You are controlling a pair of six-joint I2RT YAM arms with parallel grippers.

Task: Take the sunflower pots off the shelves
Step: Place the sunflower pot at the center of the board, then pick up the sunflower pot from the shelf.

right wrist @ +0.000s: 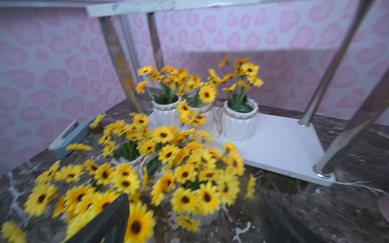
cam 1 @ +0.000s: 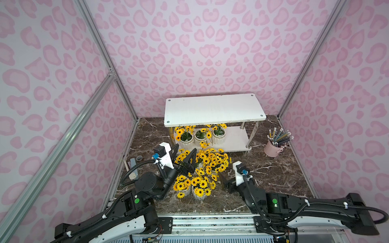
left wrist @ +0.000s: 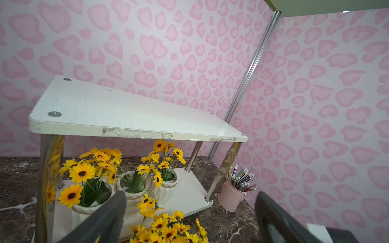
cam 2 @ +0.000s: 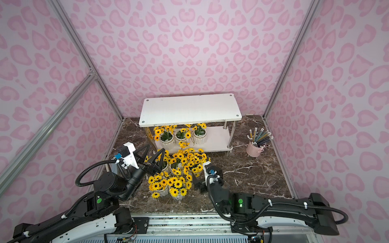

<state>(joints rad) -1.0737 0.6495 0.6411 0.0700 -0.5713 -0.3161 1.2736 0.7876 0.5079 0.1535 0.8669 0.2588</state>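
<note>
The white two-tier shelves [cam 1: 213,109] [cam 2: 189,109] stand at the back. On the lower tier [left wrist: 189,197] [right wrist: 277,145], at its left end, three sunflower pots [cam 1: 186,143] [cam 2: 181,139] [left wrist: 132,194] [right wrist: 240,124] stand in a row. Several more sunflower pots [cam 1: 199,195] [cam 2: 176,195] [right wrist: 126,162] crowd the marble table in front. My left gripper [cam 1: 184,154] [cam 2: 152,154] [left wrist: 189,210] hangs open over the cluster's left side and holds nothing. My right gripper [cam 1: 226,183] [cam 2: 199,183] [right wrist: 195,216] is open low at the cluster's right edge, with a pot's flowers just ahead. The right wrist view is blurred.
A pink bucket of pencils [cam 1: 272,150] [cam 2: 254,150] [left wrist: 230,197] stands right of the shelves. A grey-blue block [cam 1: 133,166] [right wrist: 69,138] and a small dark roll [cam 1: 139,157] lie by the left wall. Pink patterned walls close in three sides.
</note>
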